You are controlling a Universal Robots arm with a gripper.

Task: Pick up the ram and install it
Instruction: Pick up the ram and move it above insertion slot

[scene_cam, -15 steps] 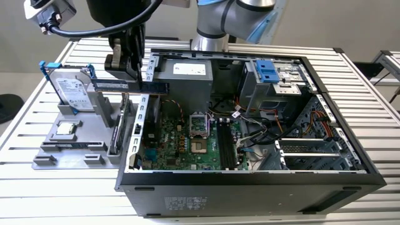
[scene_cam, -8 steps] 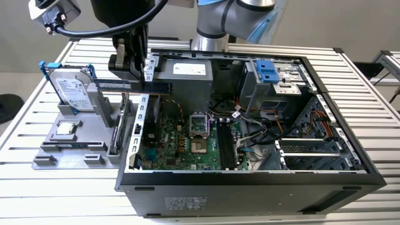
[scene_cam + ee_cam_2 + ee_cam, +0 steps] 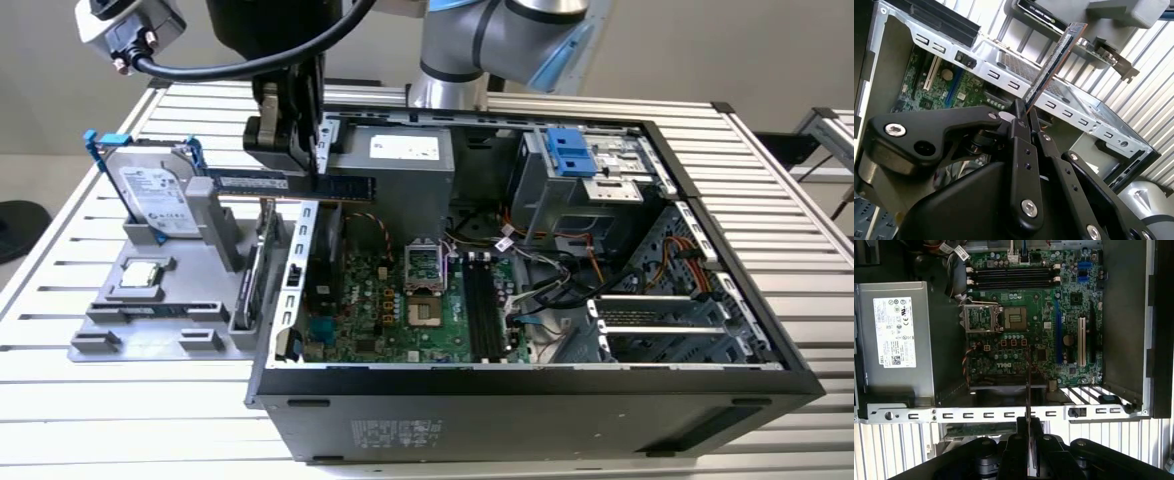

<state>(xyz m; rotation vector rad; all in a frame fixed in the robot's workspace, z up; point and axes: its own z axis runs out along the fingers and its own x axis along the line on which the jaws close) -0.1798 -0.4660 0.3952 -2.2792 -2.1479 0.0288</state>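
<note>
Currently the carry step, by my judgement: the pick-up is done, the seating is not.

Table (image 3: 80,420): ribbed metal, bears everything.

Case (image 3: 534,405): lies open side up. A grey fixture (image 3: 147,335) sits just beside the case on the exterior view's left.

Motherboard (image 3: 1029,320): flat on the case floor.

Memory slots (image 3: 1011,276): side by side near the case's middle. They look empty, though the latch positions are too small to tell.

Ram (image 3: 344,187): held level in the air, long edge down, above the case wall (image 3: 979,415) nearest the fixture. It is partly over the case and partly outside it, well apart from the slots.

Jaws: closed down to the stick's thickness, pinching its two flat faces near mid-length. Nothing else is held.

Next move, as I judge it:
- The lower edge must stay above the case wall while crossing.
- The stick lies crosswise to the slots, so a turn is needed to bring it parallel.
- It must sit squarely over one slot before any press.

Room: open above the board inside the case. The socket frame (image 3: 979,317) and loose cables (image 3: 534,290) flanking the slots are the edges to mind.
</note>
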